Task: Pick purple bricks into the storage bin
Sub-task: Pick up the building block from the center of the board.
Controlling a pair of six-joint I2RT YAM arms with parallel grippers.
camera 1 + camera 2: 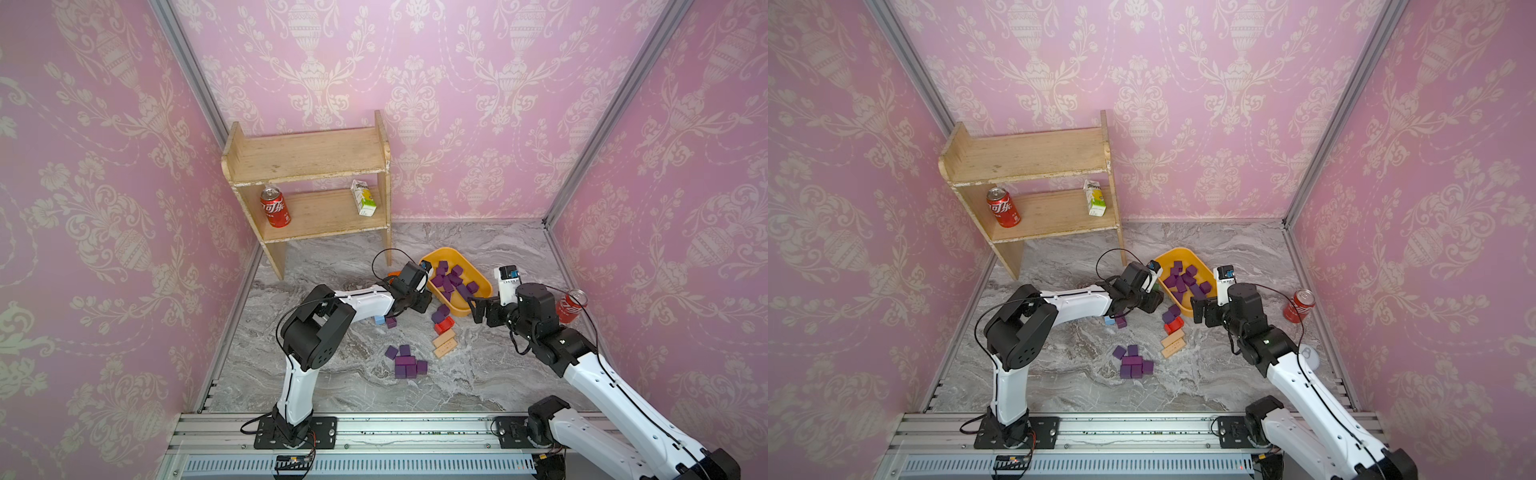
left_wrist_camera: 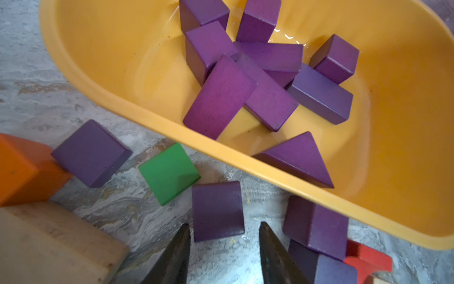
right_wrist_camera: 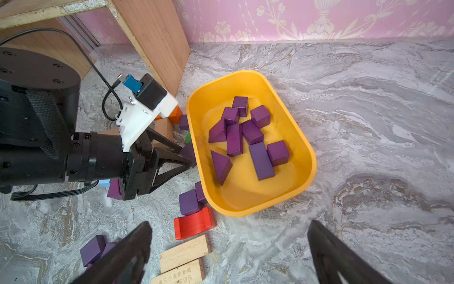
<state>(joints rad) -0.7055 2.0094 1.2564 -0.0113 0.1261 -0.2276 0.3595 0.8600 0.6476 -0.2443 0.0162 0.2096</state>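
- The left gripper (image 2: pixel 224 223) has its fingers (image 2: pixel 177 253) only a little apart, one on each side of a purple cube (image 2: pixel 217 209). A thin gap still shows at one finger, so no firm pinch is visible.
- This cube lies on the marble floor (image 3: pixel 368 110), just outside the long rim of the storage bin (image 2: pixel 221 147) and beside a green block (image 2: pixel 169 173).
- The right gripper (image 3: pixel 229 222) has its fingers spread wide and holds nothing. It hangs over the floor near the bin's short end.
- Many purple bricks (image 3: pixel 233 140) lie piled in the bin. Another group (image 1: pixel 405 365) lies on the floor, well apart from it.
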